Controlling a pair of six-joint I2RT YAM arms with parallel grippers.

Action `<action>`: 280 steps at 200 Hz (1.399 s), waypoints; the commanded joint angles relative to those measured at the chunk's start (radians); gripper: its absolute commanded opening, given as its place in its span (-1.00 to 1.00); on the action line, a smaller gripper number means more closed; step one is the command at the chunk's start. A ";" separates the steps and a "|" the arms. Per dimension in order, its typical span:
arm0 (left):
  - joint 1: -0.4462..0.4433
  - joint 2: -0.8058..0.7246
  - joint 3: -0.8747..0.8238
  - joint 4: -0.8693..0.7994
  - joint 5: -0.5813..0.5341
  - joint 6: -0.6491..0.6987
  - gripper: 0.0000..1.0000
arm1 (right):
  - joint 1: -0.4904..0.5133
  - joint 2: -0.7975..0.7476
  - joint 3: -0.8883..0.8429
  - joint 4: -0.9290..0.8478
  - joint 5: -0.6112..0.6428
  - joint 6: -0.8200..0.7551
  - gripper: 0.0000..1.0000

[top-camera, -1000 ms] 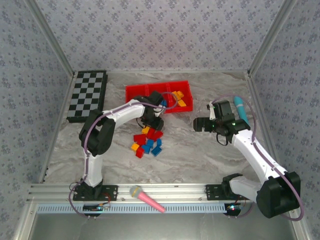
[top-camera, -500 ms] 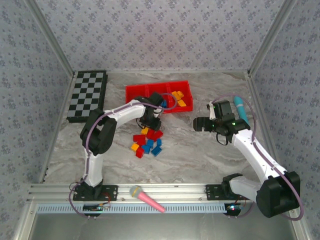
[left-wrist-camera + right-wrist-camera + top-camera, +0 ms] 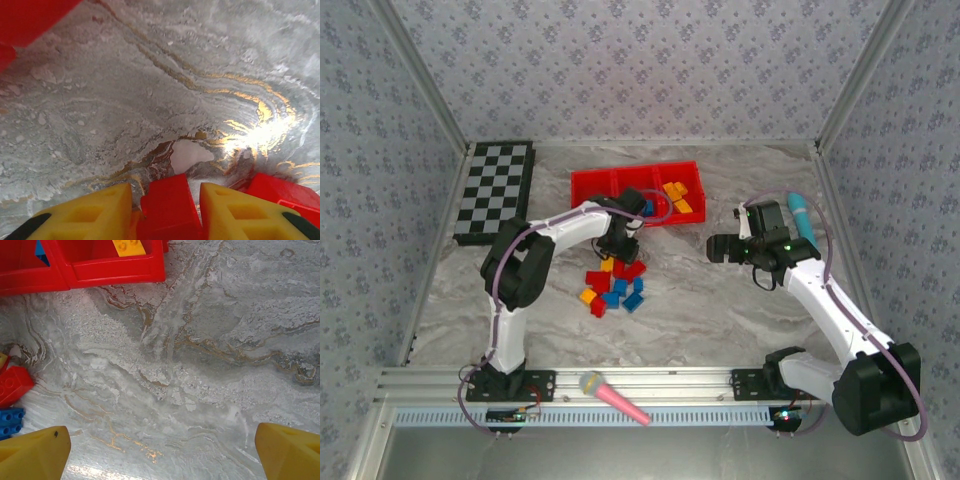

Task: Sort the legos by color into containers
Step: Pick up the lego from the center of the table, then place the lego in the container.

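Note:
A pile of red, blue and orange-yellow legos (image 3: 615, 285) lies on the marble table in front of the red tray (image 3: 590, 180). Its right container holds orange legos (image 3: 678, 196) and the middle one a blue lego (image 3: 648, 207). My left gripper (image 3: 618, 250) is down at the pile's far edge. In the left wrist view it (image 3: 165, 192) is shut on a red lego (image 3: 167, 215), and another red lego (image 3: 280, 192) lies to the right. My right gripper (image 3: 715, 247) hovers right of the pile, and in its wrist view it (image 3: 162, 440) is open over bare marble.
A black-and-white checkered board (image 3: 495, 190) lies at the back left. A teal microphone (image 3: 800, 215) lies beside the right arm, and a pink microphone (image 3: 610, 392) rests on the front rail. The tray's front wall (image 3: 115, 270) is ahead of the right gripper.
The left gripper's jaws have narrowed onto the red lego at the pile's far edge, shifting slightly. The right arm has not moved.

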 commanded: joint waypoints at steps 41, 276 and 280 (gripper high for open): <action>0.005 0.005 -0.027 0.013 -0.005 -0.051 -0.60 | -0.017 -0.017 -0.001 -0.005 -0.035 -0.002 0.94; 0.260 -0.122 0.273 0.057 -0.149 -0.150 -0.72 | -0.069 -0.023 0.002 0.012 -0.108 0.003 0.92; 0.263 -0.106 0.289 0.054 -0.144 -0.150 -0.72 | -0.070 -0.023 0.002 0.012 -0.114 0.004 0.92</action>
